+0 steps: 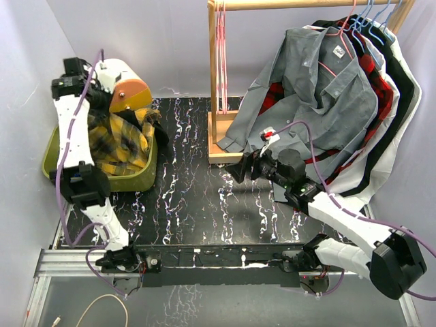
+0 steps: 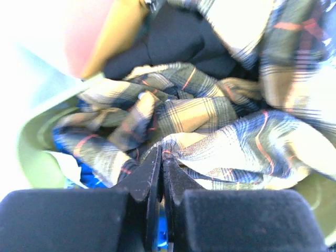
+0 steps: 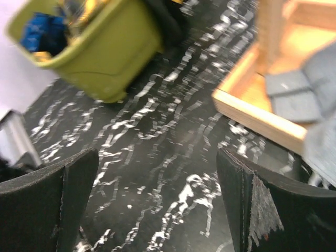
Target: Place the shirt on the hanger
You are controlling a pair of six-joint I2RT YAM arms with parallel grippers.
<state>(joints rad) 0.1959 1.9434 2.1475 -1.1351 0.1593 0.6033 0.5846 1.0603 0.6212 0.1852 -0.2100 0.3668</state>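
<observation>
The yellow, black and dark-green plaid shirt lies crumpled in an olive-green bin at the left. My left gripper reaches down into the bin. In the left wrist view its jaws are shut, pinching a fold of the shirt at their tips. Thin pink hangers hang from the left end of the wooden rail. My right gripper is open and empty, well above the table near the rack's base; it shows wide open in the right wrist view.
A wooden rack stands at the back. A grey shirt, a red-and-black plaid shirt and dark garments hang on it. Its base and a grey sleeve are close to my right gripper. The bin is further left.
</observation>
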